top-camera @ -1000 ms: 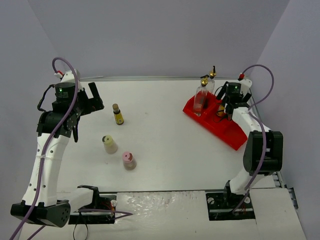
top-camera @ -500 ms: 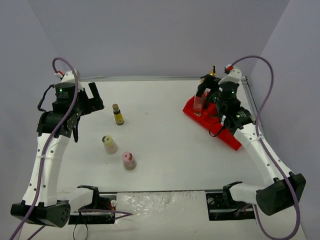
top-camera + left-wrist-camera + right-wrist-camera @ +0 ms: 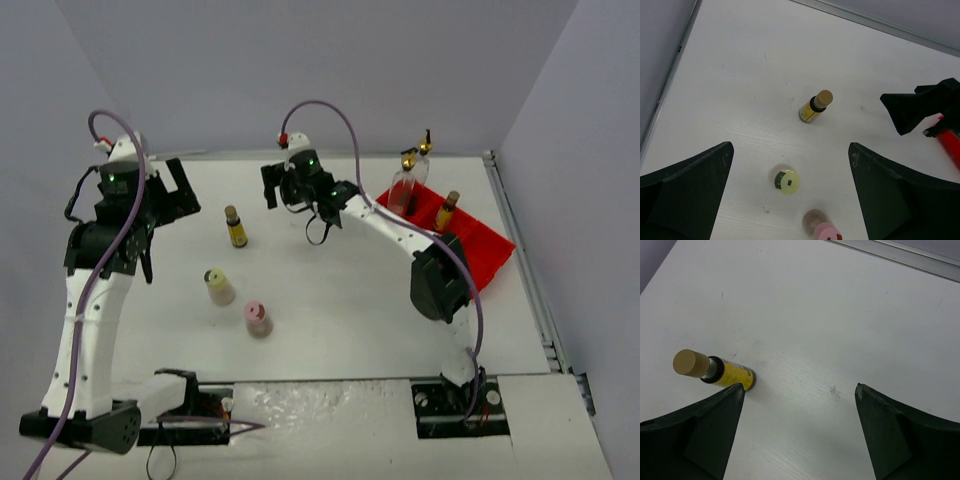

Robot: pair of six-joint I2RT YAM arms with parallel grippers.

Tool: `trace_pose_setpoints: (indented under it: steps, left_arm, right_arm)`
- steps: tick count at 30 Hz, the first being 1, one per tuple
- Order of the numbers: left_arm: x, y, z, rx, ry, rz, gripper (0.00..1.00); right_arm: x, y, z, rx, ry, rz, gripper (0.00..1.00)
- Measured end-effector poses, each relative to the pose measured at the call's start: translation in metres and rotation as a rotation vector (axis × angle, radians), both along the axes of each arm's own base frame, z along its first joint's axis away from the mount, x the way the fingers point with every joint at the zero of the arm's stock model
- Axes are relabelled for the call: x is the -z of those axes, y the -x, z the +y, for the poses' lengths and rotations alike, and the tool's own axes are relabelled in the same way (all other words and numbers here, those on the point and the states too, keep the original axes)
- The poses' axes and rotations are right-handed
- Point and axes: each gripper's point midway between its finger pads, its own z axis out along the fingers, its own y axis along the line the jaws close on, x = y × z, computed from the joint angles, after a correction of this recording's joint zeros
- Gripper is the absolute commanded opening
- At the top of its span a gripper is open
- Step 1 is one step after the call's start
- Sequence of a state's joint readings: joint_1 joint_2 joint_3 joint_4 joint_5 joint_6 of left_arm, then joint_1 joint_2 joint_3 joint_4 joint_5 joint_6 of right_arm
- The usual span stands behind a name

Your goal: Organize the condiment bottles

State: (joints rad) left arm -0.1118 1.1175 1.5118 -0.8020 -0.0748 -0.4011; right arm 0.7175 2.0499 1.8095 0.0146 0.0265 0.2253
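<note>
An amber-yellow bottle (image 3: 236, 228) stands alone on the white table, left of centre. A squat cream bottle (image 3: 218, 288) and a squat pink one (image 3: 258, 320) stand nearer the front. Two tall clear glass bottles with gold spouts (image 3: 405, 190) and a second amber bottle (image 3: 446, 212) stand in the red tray (image 3: 480, 245). My right gripper (image 3: 272, 190) is open above the table, just right of the lone amber bottle (image 3: 715, 371), and holds nothing (image 3: 800, 387). My left gripper (image 3: 185, 195) is open and empty (image 3: 790, 147), raised over the amber (image 3: 815, 106), cream (image 3: 786, 181) and pink (image 3: 824, 231) bottles.
The red tray sits at the back right near the table's right rail (image 3: 520, 250). Grey walls close in the back and both sides. The right arm stretches across the back middle of the table, and its gripper tip (image 3: 920, 107) shows in the left wrist view.
My right arm swung from the red tray leftward across the table to beside the lone amber bottle, its jaws widening. An amber bottle now stands in the tray. The left arm shifted slightly.
</note>
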Motion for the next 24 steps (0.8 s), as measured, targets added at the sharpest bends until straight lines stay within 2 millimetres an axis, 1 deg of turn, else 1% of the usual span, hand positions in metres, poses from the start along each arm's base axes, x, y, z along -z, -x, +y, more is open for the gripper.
trace_pose_setpoints:
  steps: [2, 5, 8, 10, 15, 17, 24]
  left_arm:
    - [-0.007, 0.003, 0.003, -0.015, -0.001, -0.018, 0.97]
    - [-0.016, 0.007, 0.006, -0.028, -0.003, -0.039, 0.97]
    - [-0.023, 0.01, 0.007, -0.035, -0.004, -0.055, 0.97]
    - [-0.023, 0.011, 0.008, -0.037, -0.006, -0.056, 0.97]
    - [-0.022, 0.012, 0.01, -0.043, -0.011, -0.049, 0.97]
    - [-0.022, 0.013, 0.01, -0.044, -0.011, -0.049, 0.97]
    - [-0.022, 0.013, 0.01, -0.043, -0.01, -0.049, 0.97]
  right_arm:
    - [0.013, -0.007, 0.014, -0.031, 0.007, 0.002, 0.89]
    - [0.03, -0.008, 0.031, -0.077, 0.022, 0.002, 0.89]
    - [0.04, -0.007, 0.044, -0.11, 0.022, -0.006, 0.89]
    - [0.043, -0.004, 0.054, -0.13, 0.013, -0.013, 0.89]
    - [0.035, 0.005, 0.075, -0.171, -0.026, -0.045, 0.9]
    - [0.028, 0.013, 0.086, -0.192, -0.042, -0.062, 0.9]
    - [0.005, 0.027, 0.115, -0.24, -0.094, -0.115, 0.9]
